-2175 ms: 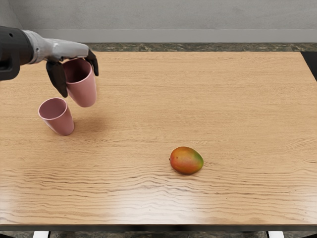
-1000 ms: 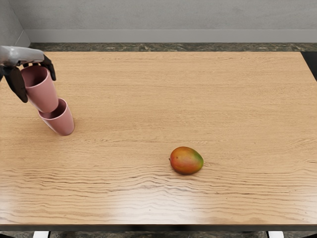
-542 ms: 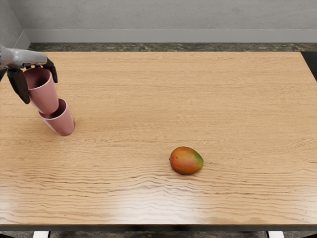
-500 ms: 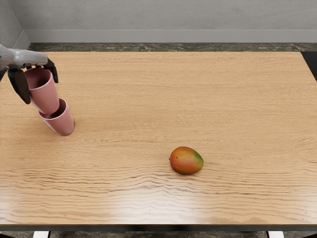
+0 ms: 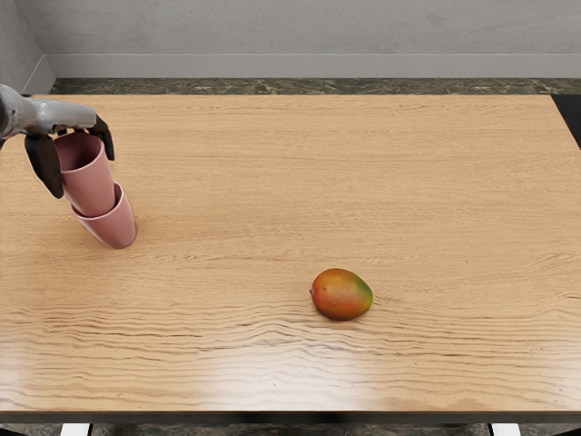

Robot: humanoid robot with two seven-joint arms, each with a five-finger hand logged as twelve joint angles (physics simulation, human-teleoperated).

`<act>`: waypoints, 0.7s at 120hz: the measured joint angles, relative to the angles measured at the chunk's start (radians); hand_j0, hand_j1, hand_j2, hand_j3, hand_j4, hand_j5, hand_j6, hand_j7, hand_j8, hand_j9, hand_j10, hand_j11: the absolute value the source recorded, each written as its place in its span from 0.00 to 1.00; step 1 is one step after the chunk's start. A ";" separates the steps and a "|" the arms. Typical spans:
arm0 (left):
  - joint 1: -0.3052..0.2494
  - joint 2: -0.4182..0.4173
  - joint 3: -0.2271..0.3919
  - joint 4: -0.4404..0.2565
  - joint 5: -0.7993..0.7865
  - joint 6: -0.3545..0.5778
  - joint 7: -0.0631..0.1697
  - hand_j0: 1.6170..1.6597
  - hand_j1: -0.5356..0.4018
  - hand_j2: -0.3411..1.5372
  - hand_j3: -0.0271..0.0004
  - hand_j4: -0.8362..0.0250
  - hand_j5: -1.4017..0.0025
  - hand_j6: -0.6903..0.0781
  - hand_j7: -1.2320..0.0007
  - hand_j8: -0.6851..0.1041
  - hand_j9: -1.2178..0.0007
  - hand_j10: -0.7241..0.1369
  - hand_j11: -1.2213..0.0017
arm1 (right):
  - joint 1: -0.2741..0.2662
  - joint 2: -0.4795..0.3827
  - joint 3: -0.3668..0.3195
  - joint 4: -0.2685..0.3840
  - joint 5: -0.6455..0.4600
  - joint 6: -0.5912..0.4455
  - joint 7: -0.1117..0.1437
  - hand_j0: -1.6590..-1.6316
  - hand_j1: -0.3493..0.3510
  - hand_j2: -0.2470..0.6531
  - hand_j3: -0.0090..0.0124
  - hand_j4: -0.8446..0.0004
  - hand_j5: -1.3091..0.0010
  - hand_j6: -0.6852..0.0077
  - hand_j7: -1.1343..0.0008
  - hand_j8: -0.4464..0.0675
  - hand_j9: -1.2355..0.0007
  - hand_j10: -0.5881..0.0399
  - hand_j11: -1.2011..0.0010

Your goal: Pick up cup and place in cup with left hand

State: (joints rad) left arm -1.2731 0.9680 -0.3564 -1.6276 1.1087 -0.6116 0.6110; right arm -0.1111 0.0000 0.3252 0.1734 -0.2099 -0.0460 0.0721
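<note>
My left hand (image 5: pixel 83 163) is part-closed — thumb and fingers gripping the upper pink cup (image 5: pixel 90 188)! Its base overlaps the lower cup's mouth (image 5: pixel 113 226).

Mango (image 5: pixel 341 294) on wooden table (image 5: pixel 436 218)

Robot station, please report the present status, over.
Left hand grasping upper cup, base seemingly inside lower cup, not fully nested. Right hand out of view. Mango lies apart, not in the way.
</note>
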 joint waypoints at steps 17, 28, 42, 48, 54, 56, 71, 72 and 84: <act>0.004 -0.003 0.001 0.001 0.001 0.000 0.000 0.89 0.46 0.21 0.99 0.47 0.57 0.53 0.51 0.51 0.50 0.31 0.50 | -0.001 0.000 0.000 0.000 0.000 0.000 0.000 0.04 0.05 0.27 0.42 0.97 0.97 0.95 0.97 0.81 0.97 0.89 0.97; 0.010 -0.003 0.001 0.001 0.009 0.000 0.000 0.89 0.45 0.22 0.99 0.47 0.56 0.54 0.52 0.52 0.51 0.32 0.50 | -0.002 0.000 0.000 0.000 0.000 0.000 -0.001 0.04 0.05 0.27 0.42 0.97 0.97 0.95 0.97 0.81 0.97 0.89 0.97; 0.020 -0.004 0.001 0.001 0.022 0.000 0.000 0.90 0.46 0.21 0.99 0.47 0.56 0.53 0.52 0.52 0.51 0.32 0.50 | -0.002 0.000 0.000 0.000 0.000 0.000 -0.001 0.04 0.05 0.27 0.42 0.97 0.97 0.95 0.97 0.82 0.97 0.89 0.97; 0.020 -0.008 0.001 0.000 0.025 0.000 0.000 0.90 0.46 0.22 0.99 0.47 0.56 0.53 0.52 0.51 0.51 0.32 0.51 | -0.003 0.000 0.001 0.000 0.000 0.000 -0.001 0.04 0.05 0.27 0.42 0.97 0.97 0.95 0.97 0.82 0.97 0.89 0.97; 0.020 -0.010 0.001 0.000 0.027 0.000 0.000 0.90 0.46 0.22 0.99 0.47 0.56 0.53 0.52 0.52 0.51 0.32 0.51 | -0.003 0.000 0.001 0.000 0.000 0.000 -0.001 0.04 0.05 0.27 0.42 0.97 0.97 0.95 0.97 0.82 0.97 0.89 0.97; 0.020 -0.011 0.001 0.000 0.027 0.000 0.000 0.90 0.46 0.22 0.99 0.47 0.56 0.53 0.52 0.52 0.51 0.32 0.51 | -0.003 0.000 0.001 0.000 0.000 0.000 -0.001 0.04 0.05 0.27 0.42 0.97 0.97 0.95 0.97 0.82 0.97 0.89 0.97; 0.018 -0.014 0.001 0.000 0.028 0.000 0.000 0.90 0.45 0.22 0.99 0.47 0.56 0.54 0.52 0.52 0.51 0.32 0.50 | -0.004 0.000 0.001 0.000 0.000 0.000 -0.001 0.04 0.05 0.27 0.42 0.97 0.97 0.95 0.97 0.81 0.97 0.89 0.97; 0.018 -0.014 0.001 0.000 0.028 0.000 0.000 0.90 0.45 0.22 0.99 0.47 0.56 0.54 0.52 0.52 0.51 0.32 0.50 | -0.004 0.000 0.001 0.000 0.000 0.000 -0.001 0.04 0.05 0.27 0.42 0.97 0.97 0.95 0.97 0.81 0.97 0.89 0.97; 0.018 -0.023 0.000 0.002 0.040 0.000 0.000 0.90 0.45 0.22 0.99 0.47 0.56 0.53 0.52 0.51 0.51 0.32 0.50 | -0.004 0.000 0.001 0.000 0.000 0.000 -0.001 0.04 0.05 0.27 0.42 0.97 0.97 0.95 0.97 0.82 0.97 0.89 0.97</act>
State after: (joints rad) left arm -1.2547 0.9448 -0.3562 -1.6259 1.1488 -0.6120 0.6109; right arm -0.1150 0.0000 0.3259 0.1733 -0.2101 -0.0460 0.0708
